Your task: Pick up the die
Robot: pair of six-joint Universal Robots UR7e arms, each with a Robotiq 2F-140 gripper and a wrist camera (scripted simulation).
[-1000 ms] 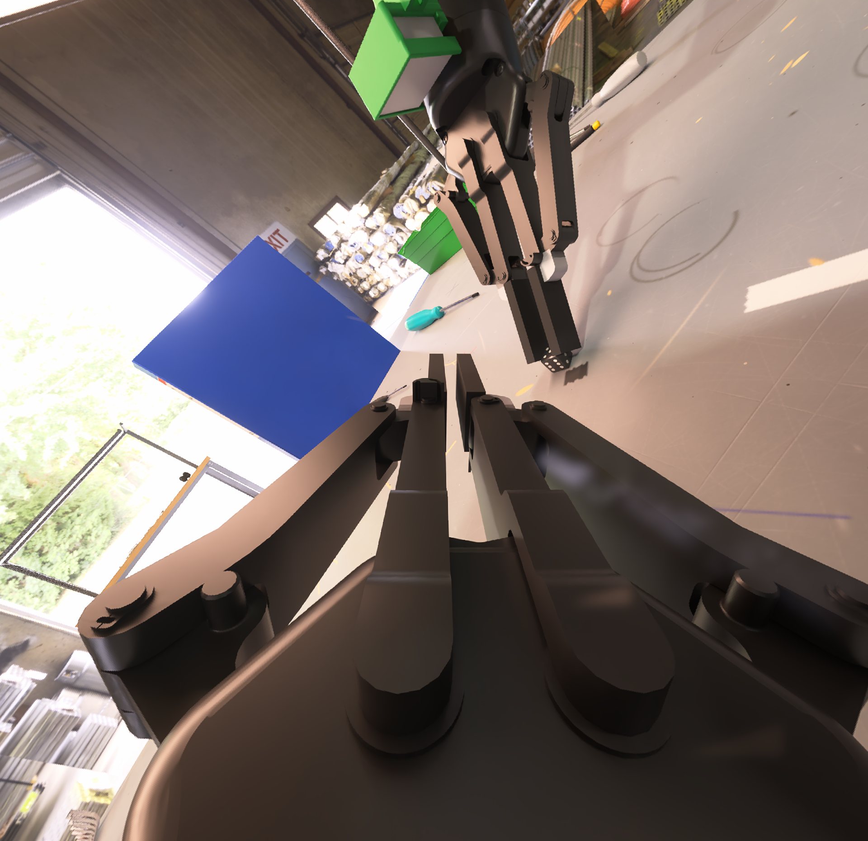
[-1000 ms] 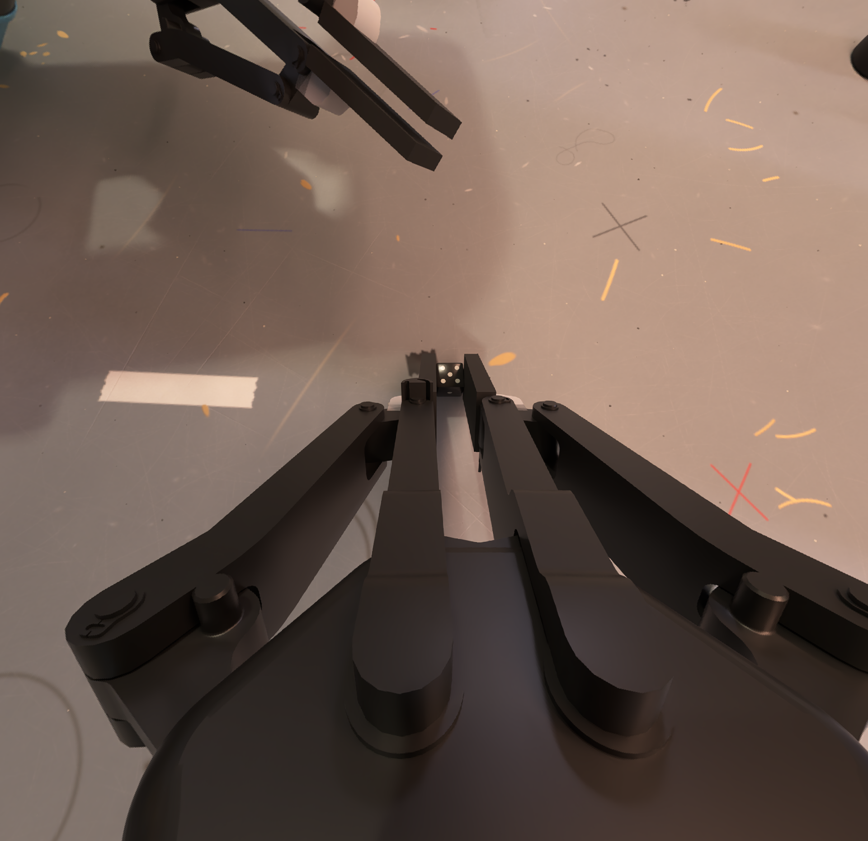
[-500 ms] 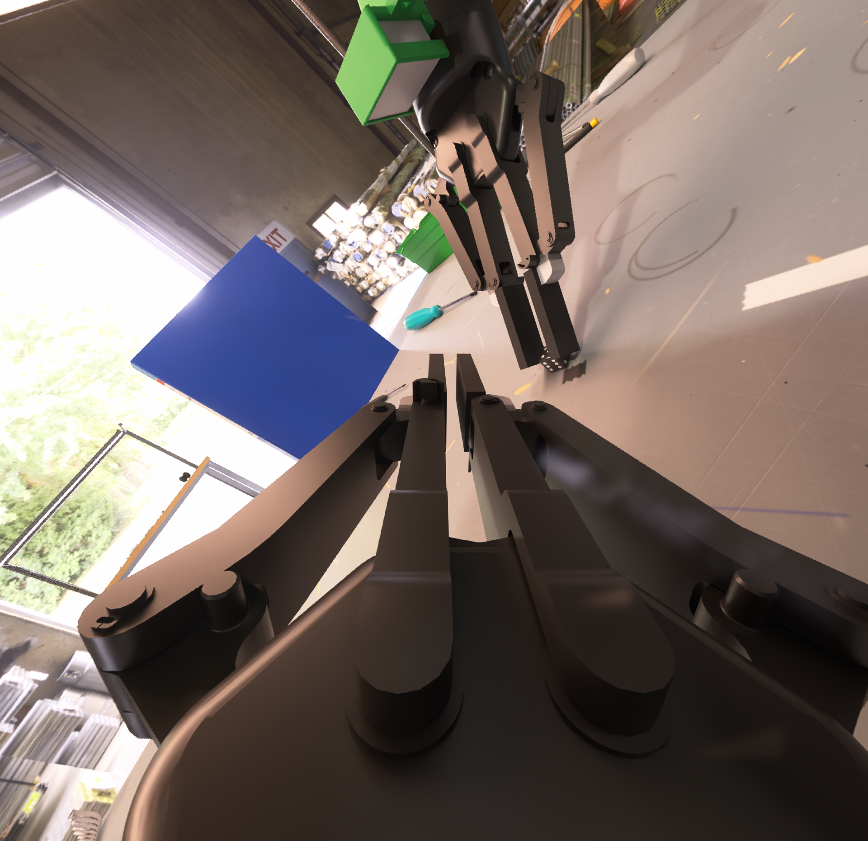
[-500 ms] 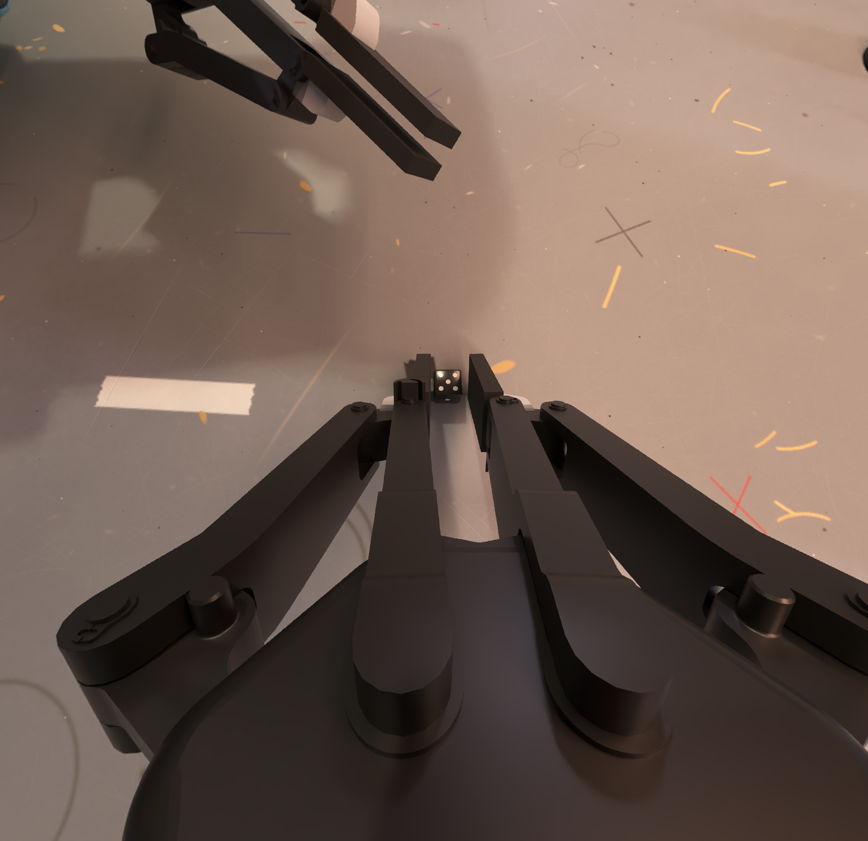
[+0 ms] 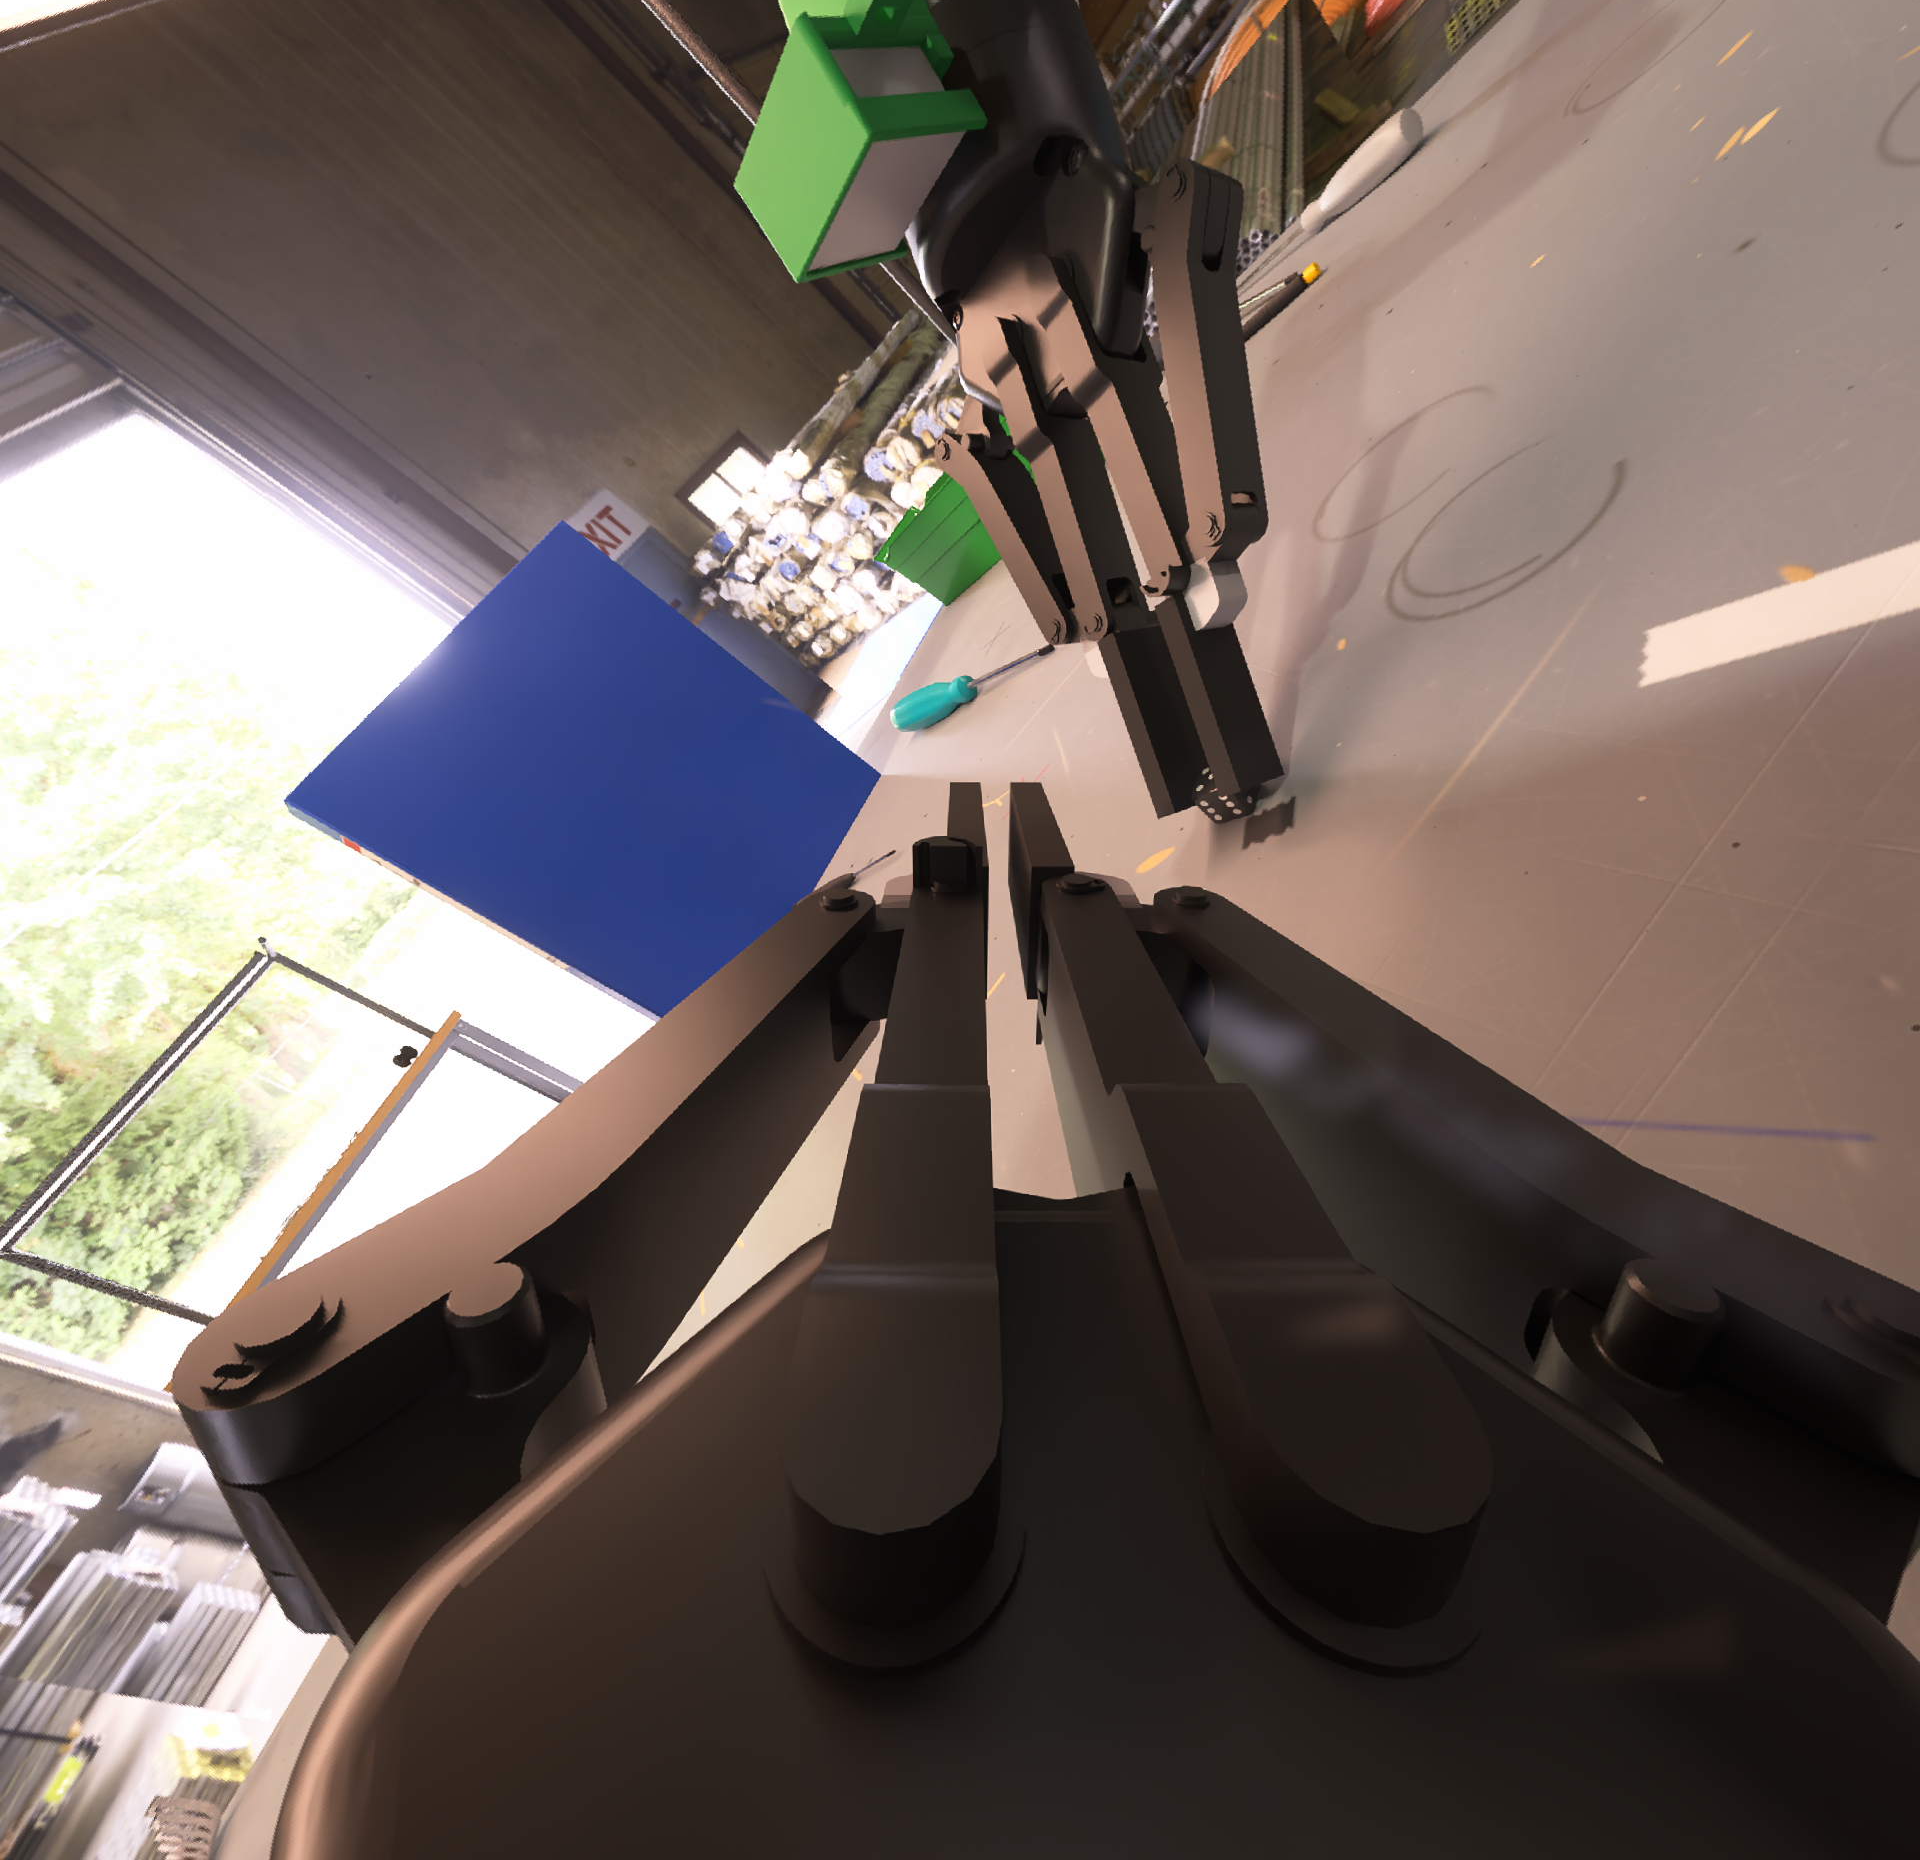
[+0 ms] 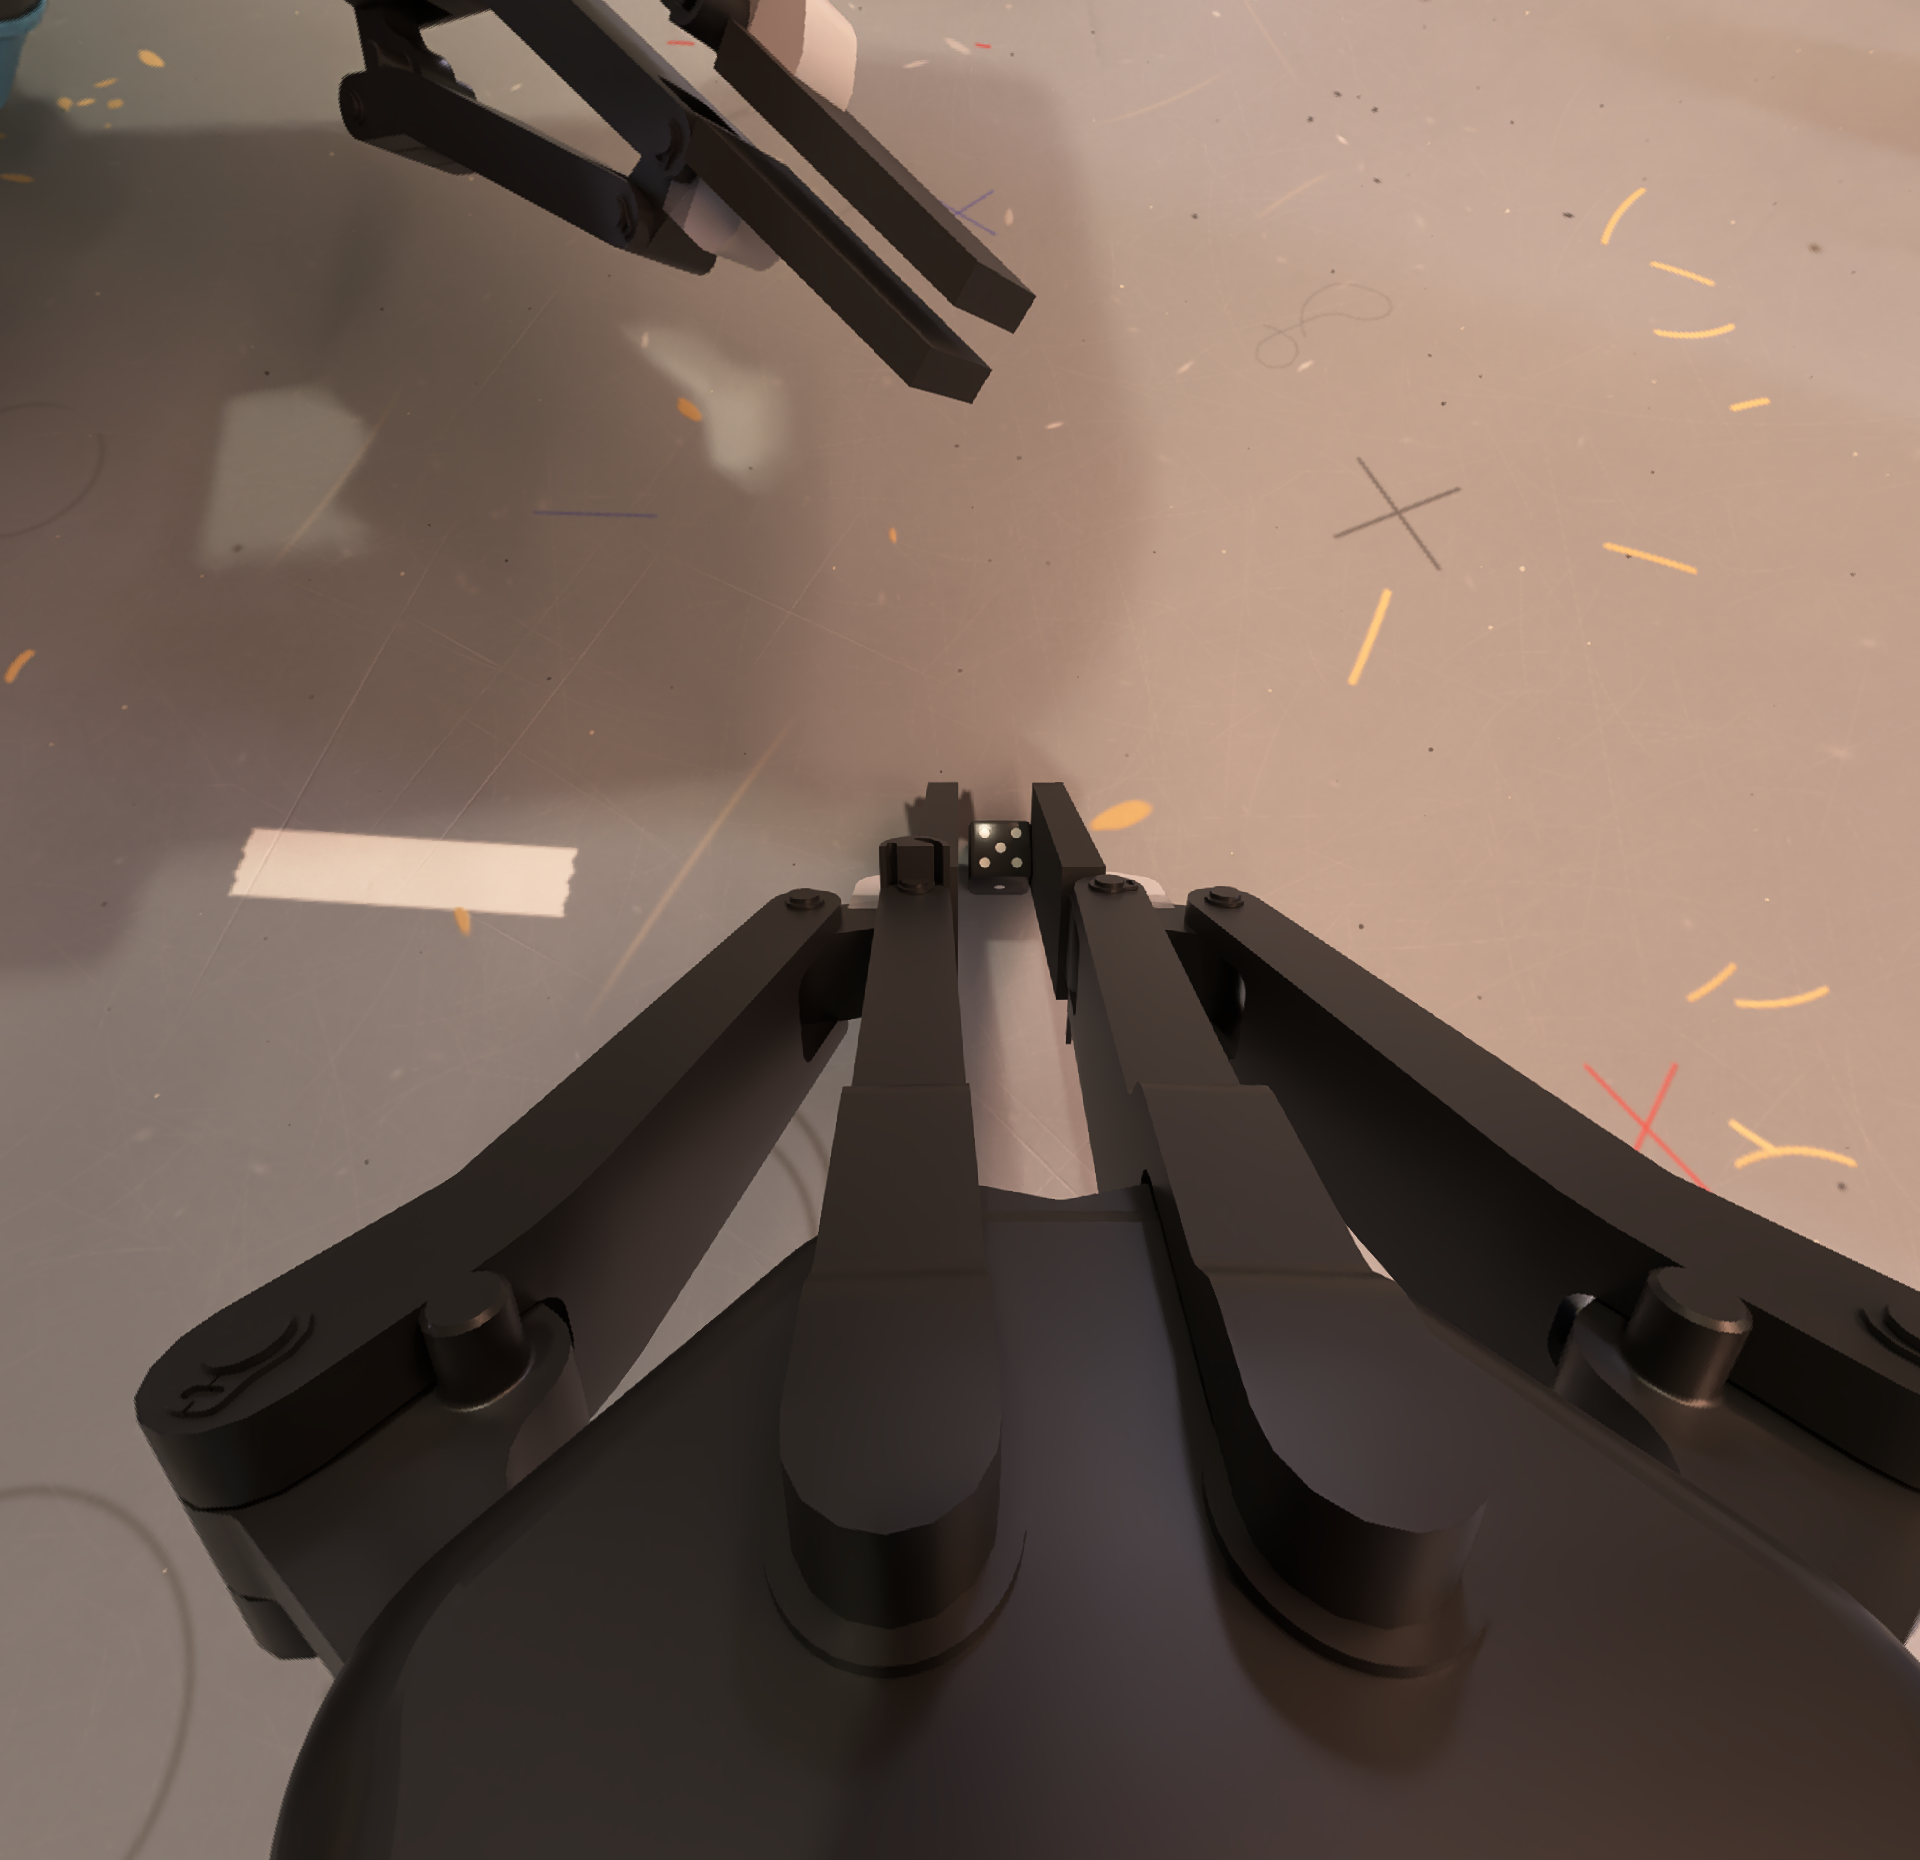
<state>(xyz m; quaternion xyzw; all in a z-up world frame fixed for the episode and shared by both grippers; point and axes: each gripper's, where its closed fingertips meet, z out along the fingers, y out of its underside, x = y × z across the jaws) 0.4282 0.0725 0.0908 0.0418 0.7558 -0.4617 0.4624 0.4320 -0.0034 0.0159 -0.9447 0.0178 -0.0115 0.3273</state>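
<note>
The die (image 6: pixel 1000 852) is small and black with white pips. It rests on the grey table (image 6: pixel 1351 771) between the fingertips of my right gripper (image 6: pixel 997 823). The jaws stand narrowly open, one finger on each side of the die, the right pad almost against it. In the left wrist view the die (image 5: pixel 1226 800) shows at the tips of that right gripper (image 5: pixel 1210 776), which points steeply down at the table. My left gripper (image 5: pixel 995 808) is shut and empty. It hovers above the table, and in the right wrist view it (image 6: pixel 982 340) is beyond the die to the left.
A teal-handled screwdriver (image 5: pixel 935 704) lies beyond the die, with a green bin (image 5: pixel 940 553) behind it. A large blue panel (image 5: pixel 592 761) stands at the left. A white tape strip (image 6: pixel 400 872) is stuck on the table left of the right gripper.
The right gripper's fingers spread slightly, then drew in a little. The die looks larger between them and has stayed on the table. The left gripper has not moved.
</note>
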